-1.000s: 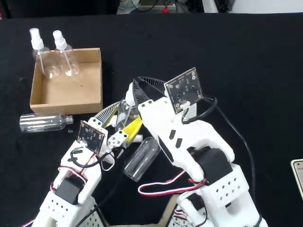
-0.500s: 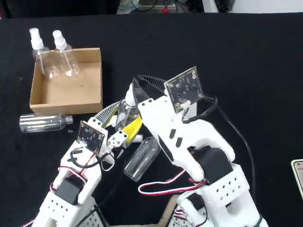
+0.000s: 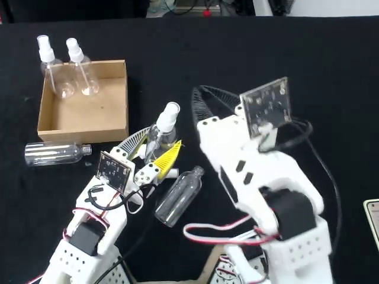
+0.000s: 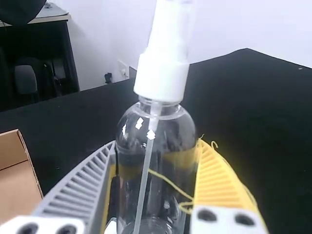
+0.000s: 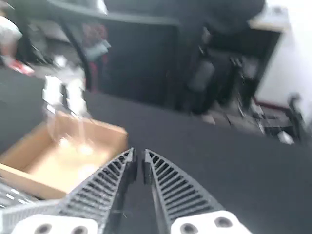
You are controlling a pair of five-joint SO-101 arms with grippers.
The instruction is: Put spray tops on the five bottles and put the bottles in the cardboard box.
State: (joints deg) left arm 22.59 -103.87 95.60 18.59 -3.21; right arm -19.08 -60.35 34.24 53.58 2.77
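Clear plastic, the bottle point(image 3: 159, 137) was held upright above mid-worktop point(image 3: 308, 71). Its white spray top point(image 3: 169, 112) was on, and the left gripper's point(image 4: 156, 146) fingers clamped its body. At its two o'clock the right gripper point(image 3: 195, 93) hung empty, fingers almost together. The cardboard box point(image 3: 126, 100) lay at ten o'clock. Carrying the bottle there would, I judged, want a firm hold and a lift clear of the wall.
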